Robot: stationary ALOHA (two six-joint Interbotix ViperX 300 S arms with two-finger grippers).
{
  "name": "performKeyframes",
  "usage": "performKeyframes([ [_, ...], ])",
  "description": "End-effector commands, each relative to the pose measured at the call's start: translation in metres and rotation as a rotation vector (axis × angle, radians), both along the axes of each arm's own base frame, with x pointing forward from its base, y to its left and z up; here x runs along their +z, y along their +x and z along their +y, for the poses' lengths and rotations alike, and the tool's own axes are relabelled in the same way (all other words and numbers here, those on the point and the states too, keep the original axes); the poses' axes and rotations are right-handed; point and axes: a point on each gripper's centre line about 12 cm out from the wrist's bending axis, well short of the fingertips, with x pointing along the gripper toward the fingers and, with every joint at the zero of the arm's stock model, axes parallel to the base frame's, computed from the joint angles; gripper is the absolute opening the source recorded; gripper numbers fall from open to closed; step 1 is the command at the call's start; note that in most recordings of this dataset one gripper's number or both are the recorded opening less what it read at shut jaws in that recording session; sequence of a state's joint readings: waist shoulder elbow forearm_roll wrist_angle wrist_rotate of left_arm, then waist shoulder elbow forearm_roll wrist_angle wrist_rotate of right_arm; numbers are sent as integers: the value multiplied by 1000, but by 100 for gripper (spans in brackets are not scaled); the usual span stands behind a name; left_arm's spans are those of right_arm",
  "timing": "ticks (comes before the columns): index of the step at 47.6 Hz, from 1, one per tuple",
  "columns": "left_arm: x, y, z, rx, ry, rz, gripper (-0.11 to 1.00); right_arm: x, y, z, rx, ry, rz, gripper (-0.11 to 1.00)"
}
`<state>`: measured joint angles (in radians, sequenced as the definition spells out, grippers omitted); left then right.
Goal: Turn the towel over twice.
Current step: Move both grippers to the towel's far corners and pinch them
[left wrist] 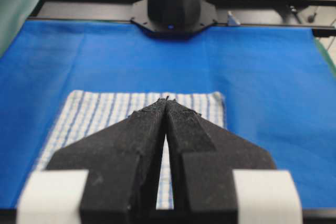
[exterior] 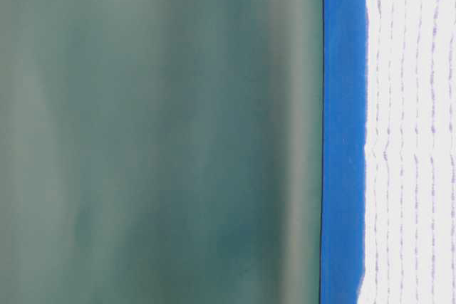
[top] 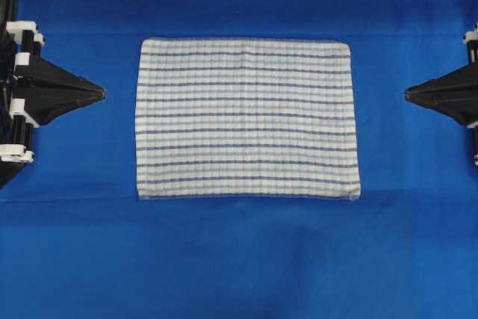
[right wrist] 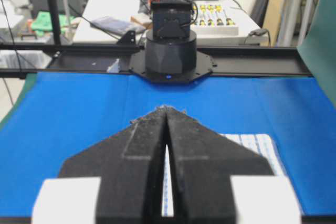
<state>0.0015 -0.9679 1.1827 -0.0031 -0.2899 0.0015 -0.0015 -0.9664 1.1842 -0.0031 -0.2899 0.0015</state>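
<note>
Lying flat at the middle of the table, the towel (top: 245, 119) is spread out full as a white rectangle with thin dark-blue and light-blue stripes running across its long way. Its hemmed edges sit nearly square, the corner nearest the bottom right of the overhead view slightly pushed out. Under it, the blue tablecloth (top: 239, 259) covers the whole table and shows a few faint fold lines.

To either side of the towel, well apart from its short edges, the two arms wait with their tips aimed inward. The left gripper (top: 100, 94) has its black fingers pressed together to a point, holding nothing; the left wrist view shows the tips meeting in line with the towel's far edge. The right gripper (top: 408, 95) is likewise closed and empty.

From table level the towel's edge looks a little wavy against the cloth, though that view is too blurred to be sure. A dull green backdrop (exterior: 157, 133) stands behind the table.
</note>
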Motion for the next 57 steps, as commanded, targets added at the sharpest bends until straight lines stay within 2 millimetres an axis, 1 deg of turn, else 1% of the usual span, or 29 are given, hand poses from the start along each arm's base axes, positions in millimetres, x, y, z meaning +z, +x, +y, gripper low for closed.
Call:
performKeyframes([
  [1,7,1,0,1,-21,-22,0,9,3,-1,-5,-3,-20,0],
  [7,7,3,0,-1,-7,-23,0,3,8,-2,-11,-3,14,0],
  [14,4,5,6,29,-5,-25,0,-3,12,-12,-57,-2,38,0],
  [18,1,7,11,54,-4,-15,0,-8,15,-22,-103,8,61,0],
  [23,-6,11,19,94,-5,12,0,-20,19,-37,-170,23,111,0],
  [29,-19,16,32,152,-11,69,1,-32,23,-53,-238,41,164,1],
  [31,-24,17,37,172,-13,85,3,-37,24,-58,-259,49,183,1],
  [33,-28,19,41,191,-15,99,8,-42,25,-64,-282,59,205,1],
  [35,-32,20,46,209,-17,113,16,-48,27,-71,-309,71,228,3],
  [37,-37,20,50,228,-19,126,28,-54,28,-77,-333,84,252,12],
  [40,-45,21,57,256,-22,146,47,-63,31,-85,-363,96,290,31],
  [41,-48,21,59,266,-24,152,53,-69,32,-89,-375,101,314,38],
  [44,-58,21,66,296,-30,182,71,-80,36,-96,-396,114,362,55],
  [46,-67,20,72,320,-36,208,81,-86,38,-100,-407,120,387,63],
  [47,-70,20,74,329,-39,219,85,-90,39,-102,-412,125,402,63],
  [49,-76,20,79,349,-45,240,90,-97,42,-107,-424,132,429,61],
  [53,-90,19,88,388,-57,280,90,-111,47,-117,-449,151,481,58],
  [57,-104,19,99,429,-72,320,90,-125,51,-126,-473,167,527,58],
])
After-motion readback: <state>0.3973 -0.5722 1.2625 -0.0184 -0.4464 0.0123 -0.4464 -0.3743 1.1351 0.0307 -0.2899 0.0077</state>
